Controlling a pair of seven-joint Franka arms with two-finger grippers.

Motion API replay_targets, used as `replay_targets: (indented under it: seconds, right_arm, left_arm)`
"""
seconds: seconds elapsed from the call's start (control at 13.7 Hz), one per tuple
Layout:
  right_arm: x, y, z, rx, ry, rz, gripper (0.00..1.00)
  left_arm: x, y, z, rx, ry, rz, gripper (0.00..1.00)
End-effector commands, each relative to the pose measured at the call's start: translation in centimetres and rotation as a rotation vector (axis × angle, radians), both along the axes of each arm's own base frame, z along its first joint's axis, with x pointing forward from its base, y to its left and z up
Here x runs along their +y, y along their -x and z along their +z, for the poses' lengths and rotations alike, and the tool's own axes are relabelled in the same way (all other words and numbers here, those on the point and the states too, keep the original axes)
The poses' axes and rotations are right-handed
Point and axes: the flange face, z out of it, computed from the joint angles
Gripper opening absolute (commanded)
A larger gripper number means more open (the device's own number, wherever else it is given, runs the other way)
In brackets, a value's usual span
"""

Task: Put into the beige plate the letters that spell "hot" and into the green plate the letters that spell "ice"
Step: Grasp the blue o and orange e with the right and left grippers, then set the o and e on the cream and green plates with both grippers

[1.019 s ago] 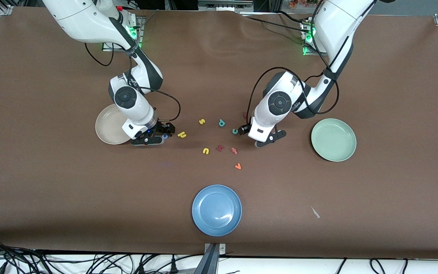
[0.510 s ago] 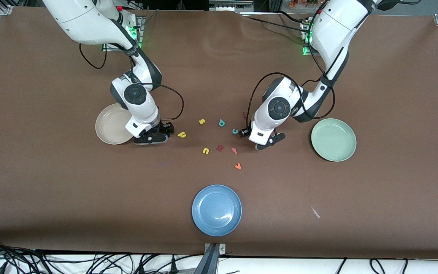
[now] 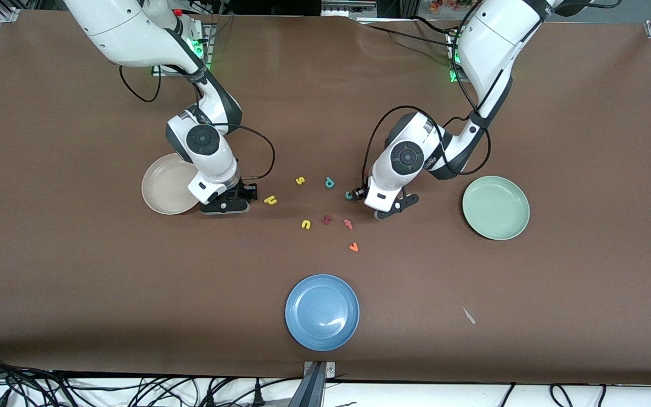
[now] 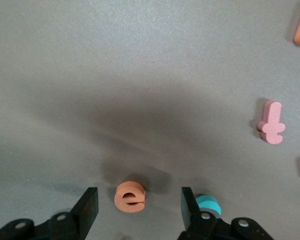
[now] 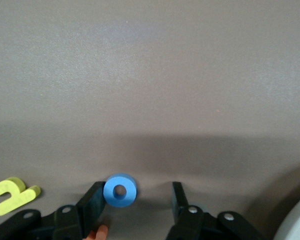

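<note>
In the right wrist view, the blue o (image 5: 120, 190) lies on the table between the fingers of my right gripper (image 5: 135, 200). It touches one finger, and a gap separates it from the other. The yellow h (image 5: 10, 194) lies beside it. My right gripper (image 3: 235, 204) sits low beside the beige plate (image 3: 159, 189). In the left wrist view, the orange e (image 4: 130, 196) lies between the open fingers of my left gripper (image 4: 138, 207), touching neither. The teal c (image 4: 208, 204) lies just outside one finger. The green plate (image 3: 495, 207) is toward the left arm's end.
A yellow s (image 3: 300, 180), a teal stemmed letter (image 3: 329, 182), a yellow u (image 3: 306, 224), a dark red letter (image 3: 327, 219), a pink hooked letter (image 3: 348, 224) and an orange v (image 3: 353, 246) lie between the arms. A blue plate (image 3: 322, 312) sits nearer the camera.
Both hands have come lower over the table. The right hand now covers the blue o in the front view. The left hand has shifted toward the teal c.
</note>
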Motion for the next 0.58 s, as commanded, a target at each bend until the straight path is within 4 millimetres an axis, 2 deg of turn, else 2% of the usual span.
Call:
replay_targets:
  seconds: [0.0, 0.07, 0.36, 0.51]
  right_arm:
    - [0.0, 0.2, -0.5, 0.001, 0.002, -0.006, 0.45]
    - [-0.1, 0.1, -0.4, -0.001, 0.002, -0.005, 0.42]
    - [0.0, 0.1, -0.2, -0.004, 0.003, 0.010, 0.15]
    - [0.0, -0.1, 0.7, -0.016, 0.003, 0.023, 0.07]
  left_arm:
    - [0.0, 0.1, -0.3, -0.018, -0.027, -0.002, 0.72]
    - [0.1, 0.2, -0.5, -0.016, -0.029, -0.004, 0.71]
    - [0.1, 0.2, -0.6, -0.014, -0.029, -0.004, 0.67]
    - [0.1, 0.3, -0.7, -0.012, -0.031, -0.004, 0.64]
